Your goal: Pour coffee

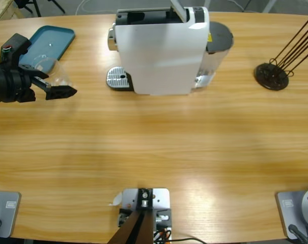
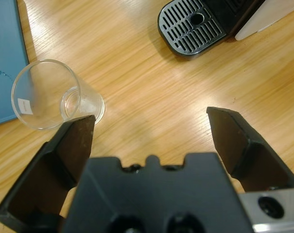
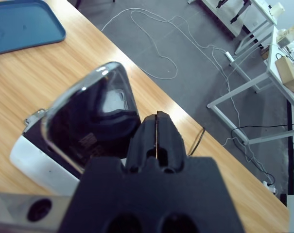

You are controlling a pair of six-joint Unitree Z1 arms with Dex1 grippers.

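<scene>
Left arm (image 1: 6, 84): cut off by the high view's left edge; only wrist and end effector show.
Blue tray (image 1: 47, 44): near corner hidden behind that arm.
Clear cup (image 1: 57, 75): partly hidden by the left end effector (image 1: 59, 91).
Coffee machine (image 1: 164, 51): white body in plain view.
Right end effector (image 3: 156, 141): not identifiable in the high view.

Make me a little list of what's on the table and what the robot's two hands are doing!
cup: clear plastic cup, empty, upright beside the blue tray
coffee machine: white coffee machine, nothing on its drip grate
left hand: left hand open, near the cup, not holding it
right hand: right hand shut, above the machine's top
far corner: black wire stand
</scene>
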